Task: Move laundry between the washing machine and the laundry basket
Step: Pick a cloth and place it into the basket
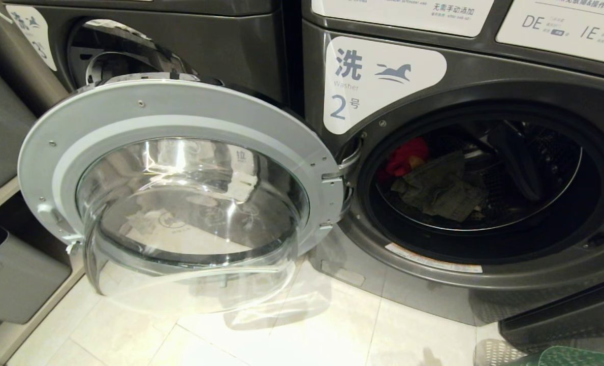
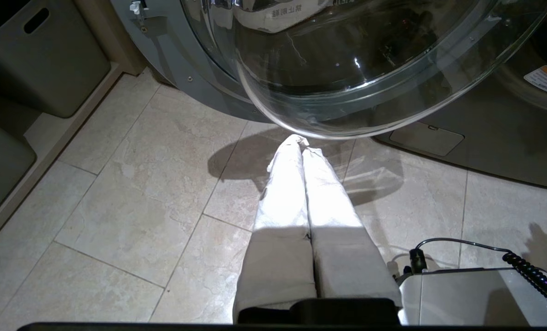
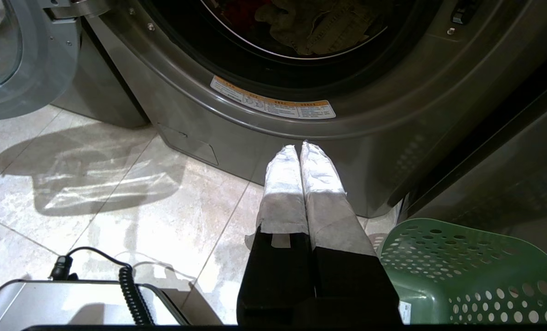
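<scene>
Both grippers are closed and empty: the right gripper [image 3: 299,148] hangs low before the washing machine [image 1: 464,71], nearer its open drum than the left gripper [image 2: 301,143]. The laundry [image 1: 434,178], one heap, lies above and ahead inside; one laundry basket [image 3: 466,271] stands beside the right gripper

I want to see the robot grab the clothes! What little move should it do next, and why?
Probably open the right gripper and lift it toward the drum. The washing machine door already hangs wide open, the laundry lies inside, and the laundry basket beside it looks empty. Both grippers, the left gripper too, hang shut and low over the floor.
</scene>
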Robot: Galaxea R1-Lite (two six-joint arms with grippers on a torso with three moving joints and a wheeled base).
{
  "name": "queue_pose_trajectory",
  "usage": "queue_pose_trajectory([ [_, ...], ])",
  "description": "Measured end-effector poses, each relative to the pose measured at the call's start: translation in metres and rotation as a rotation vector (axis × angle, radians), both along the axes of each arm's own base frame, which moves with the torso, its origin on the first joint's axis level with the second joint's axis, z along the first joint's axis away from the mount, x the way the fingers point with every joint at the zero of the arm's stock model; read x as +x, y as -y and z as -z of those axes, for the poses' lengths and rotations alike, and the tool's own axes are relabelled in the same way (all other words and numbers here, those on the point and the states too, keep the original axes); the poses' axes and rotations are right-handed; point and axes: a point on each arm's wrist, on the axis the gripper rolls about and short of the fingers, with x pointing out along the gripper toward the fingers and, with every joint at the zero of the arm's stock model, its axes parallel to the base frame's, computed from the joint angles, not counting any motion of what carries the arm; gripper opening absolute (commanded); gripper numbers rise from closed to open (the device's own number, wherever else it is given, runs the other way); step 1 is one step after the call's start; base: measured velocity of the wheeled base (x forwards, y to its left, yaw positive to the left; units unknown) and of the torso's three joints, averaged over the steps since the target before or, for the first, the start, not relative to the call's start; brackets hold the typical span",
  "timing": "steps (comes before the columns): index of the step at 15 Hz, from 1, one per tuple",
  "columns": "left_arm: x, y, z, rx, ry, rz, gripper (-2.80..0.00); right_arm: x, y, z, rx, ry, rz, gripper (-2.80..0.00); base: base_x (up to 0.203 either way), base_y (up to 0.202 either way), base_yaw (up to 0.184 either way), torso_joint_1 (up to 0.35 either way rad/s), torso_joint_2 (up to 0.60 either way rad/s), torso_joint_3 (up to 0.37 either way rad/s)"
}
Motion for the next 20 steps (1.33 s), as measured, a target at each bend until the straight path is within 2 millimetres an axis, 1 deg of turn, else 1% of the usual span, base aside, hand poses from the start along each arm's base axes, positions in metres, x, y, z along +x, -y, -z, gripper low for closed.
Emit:
queue_pose_trajectory([
  [7,0.0,-0.0002,0.0,0.0,0.0,-0.009,-2.8,0.0,0.0,0.0,0.001,0.0,0.0,-2.8,0.0,0.0,0.0,0.0,0.0,0.0],
  [13,0.0,-0.0003,0.0001,-0.001,-0.001,-0.014,-2.8,0.0,0.0,0.0,0.001,0.0,0.0,-2.8,0.0,0.0,0.0,0.003,0.01,-0.123],
  [20,0.0,-0.0003,0.0001,-0.008,-0.001,-0.015,-2.8,0.0,-0.0001,0.0,-0.024,0.0,-0.002,-2.8,0.0,0.0,0.0,0.0,0.0,-0.009],
])
